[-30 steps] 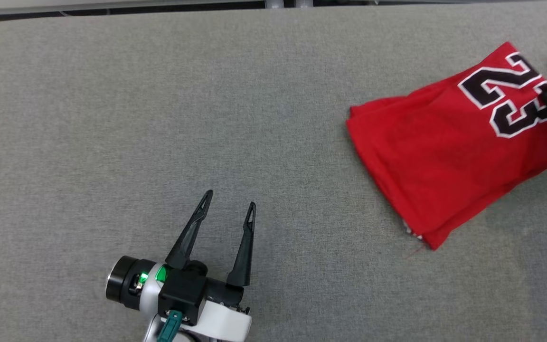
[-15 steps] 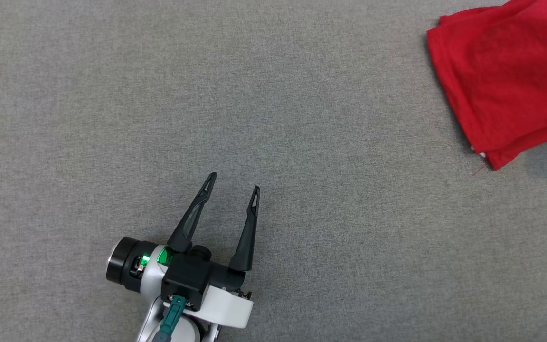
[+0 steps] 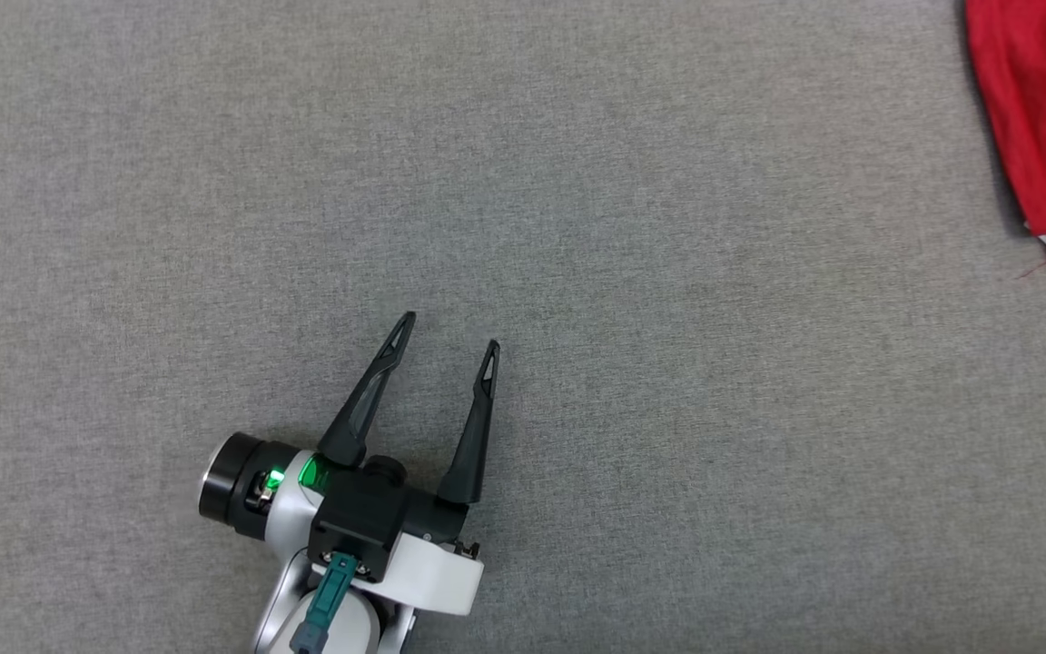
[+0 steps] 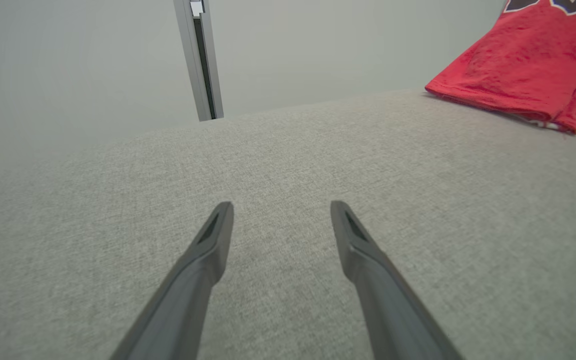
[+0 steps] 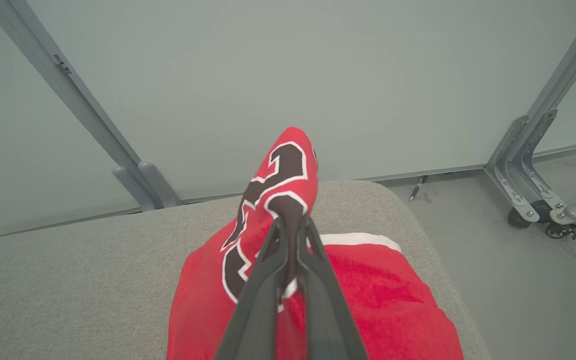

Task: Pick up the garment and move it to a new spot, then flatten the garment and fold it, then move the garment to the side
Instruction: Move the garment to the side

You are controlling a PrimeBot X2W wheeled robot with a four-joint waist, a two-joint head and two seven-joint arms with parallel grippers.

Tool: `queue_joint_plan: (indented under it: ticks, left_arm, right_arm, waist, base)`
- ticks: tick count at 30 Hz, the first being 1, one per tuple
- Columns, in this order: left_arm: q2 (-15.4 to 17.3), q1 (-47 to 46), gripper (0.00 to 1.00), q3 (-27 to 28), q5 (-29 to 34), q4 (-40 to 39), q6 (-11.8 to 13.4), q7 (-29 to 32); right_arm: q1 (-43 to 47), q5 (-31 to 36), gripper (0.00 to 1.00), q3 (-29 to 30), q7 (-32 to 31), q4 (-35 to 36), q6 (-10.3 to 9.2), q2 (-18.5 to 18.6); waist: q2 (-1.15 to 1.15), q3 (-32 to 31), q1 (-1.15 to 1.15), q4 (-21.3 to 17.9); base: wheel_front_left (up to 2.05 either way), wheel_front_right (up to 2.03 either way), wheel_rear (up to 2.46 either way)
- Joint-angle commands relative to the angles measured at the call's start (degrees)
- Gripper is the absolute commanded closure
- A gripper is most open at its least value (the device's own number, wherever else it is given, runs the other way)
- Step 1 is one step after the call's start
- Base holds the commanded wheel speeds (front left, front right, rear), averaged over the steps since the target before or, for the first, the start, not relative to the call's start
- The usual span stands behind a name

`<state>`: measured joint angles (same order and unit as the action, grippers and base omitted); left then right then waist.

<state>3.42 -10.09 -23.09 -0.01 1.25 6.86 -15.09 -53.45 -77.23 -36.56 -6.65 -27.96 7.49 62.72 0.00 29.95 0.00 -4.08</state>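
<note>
In the head view we lose most of the garment [image 3: 1036, 127] past the right edge, and the left arm [image 3: 355, 631] past the bottom. The left wrist view crops the garment's number [image 4: 525, 5] to slivers. The right gripper [image 5: 294, 221] covers part of that number. A small dark thing [image 5: 418, 188] on the floor [image 5: 493, 250] is too small for us to identify.

- The head camera is looking down on the grey fabric-covered worktop [image 3: 668, 363], catching the red jersey garment [image 3: 1041, 136] at its right edge.
- The left wrist camera is sitting low over that worktop, facing the same garment.
- The right wrist camera is hanging close above it, facing the pale wall [image 5: 268, 75].
</note>
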Motion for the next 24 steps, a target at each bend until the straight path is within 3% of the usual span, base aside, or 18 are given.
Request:
queue_joint_plan:
  ticks: [1, 6, 7, 9, 10, 13, 18, 24]
  left_arm:
    - [0.44, -1.11, 0.00, 0.05, 0.27, -0.13, -0.22, -0.07]
    - [0.68, -1.58, 0.00, -0.11, 0.23, -0.14, -0.14, -0.07]
    - [0.71, -1.72, 0.00, -0.15, 0.17, -0.07, -0.14, -0.07]
    - [0.71, -1.97, 0.00, -0.26, 0.05, 0.12, -0.20, -0.06]
    - [0.70, -2.00, 0.00, -0.34, -0.02, 0.19, -0.22, -0.04]
    - [0.61, -1.95, 0.00, -0.51, -0.19, 0.27, 0.02, -0.04]
    - [0.46, -0.66, 0.00, -0.57, -0.71, 0.64, 0.39, -0.04]
    - [0.07, 2.44, 0.00, 1.06, -3.01, 0.37, 1.25, -0.04]
  right_arm:
    - [-0.24, -0.60, 1.00, 0.31, 0.40, -0.34, -0.03, 0.57]
    - [1.12, -1.42, 1.00, 0.73, 1.35, -1.99, -0.03, 1.60]
    - [1.46, -1.53, 0.95, 0.84, 1.47, -2.52, -0.03, 1.72]
    - [2.03, -1.35, 0.55, 0.81, 1.92, -4.20, -0.03, 2.00]
    - [2.20, -0.68, 0.00, 0.66, 2.37, -5.27, -0.03, 2.13]
    - [2.38, 2.88, 0.00, 0.00, 5.14, -9.65, -0.03, 1.86]
    - [2.97, 8.61, 0.00, -2.00, 8.81, -15.05, -0.03, -2.44]
    - [9.13, 12.29, 0.00, -5.56, 15.68, -14.75, -0.03, -12.15]
  waist:
    - [0.00, 0.38, 0.00, 0.31]
    - [0.00, 1.14, 0.00, 1.03]
    - [0.00, 1.21, 0.00, 1.19]
    - [0.00, 1.22, 0.00, 1.54]
    - [0.00, 1.13, 0.00, 1.73]
    - [0.00, 0.39, 0.00, 2.28]
    - [0.00, -2.63, 0.00, 2.86]
    - [0.00, -9.42, 0.00, 3.33]
  base:
    - [0.00, 0.00, 0.00]
    - [0.00, 0.00, 0.00]
    - [0.00, 0.00, 0.00]
    - [0.00, 0.00, 0.00]
    - [0.00, 0.00, 0.00]
    - [0.00, 0.00, 0.00]
    - [0.00, 0.00, 0.00]
    - [0.00, 0.00, 0.00]
